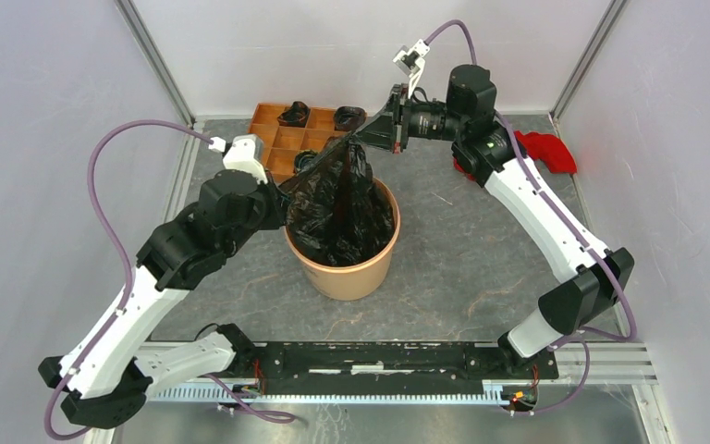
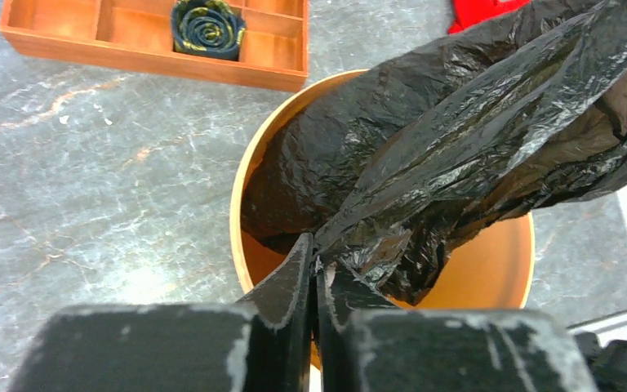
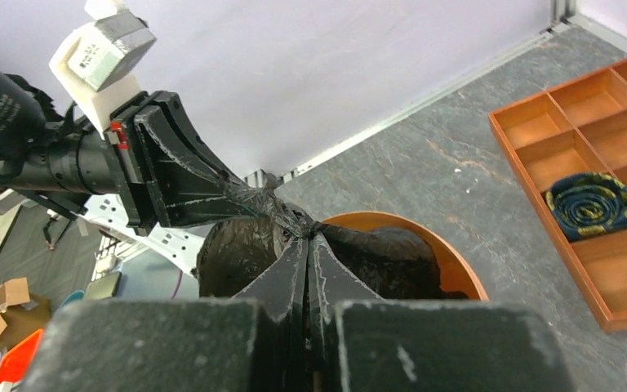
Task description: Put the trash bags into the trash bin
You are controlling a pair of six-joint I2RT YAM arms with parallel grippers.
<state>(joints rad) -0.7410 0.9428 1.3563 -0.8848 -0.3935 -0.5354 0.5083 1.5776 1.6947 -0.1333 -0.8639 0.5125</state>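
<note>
The peach-orange trash bin stands mid-table with a glossy black trash bag hanging into it. The bag's upper part is drawn up into a peak above the rim. At the bin's far side, my right gripper is shut on the top of that peak. My left gripper pinches the bag's edge over the bin's left rim. In the left wrist view the left gripper is shut on the trash bag above the trash bin. In the right wrist view the right gripper clamps the bunched trash bag over the trash bin.
A wooden compartment tray sits behind the bin and holds small rolled black bundles. One rolled bundle shows in the left wrist view. A red cloth lies at the back right, next to the right arm. Frame posts stand at the back corners.
</note>
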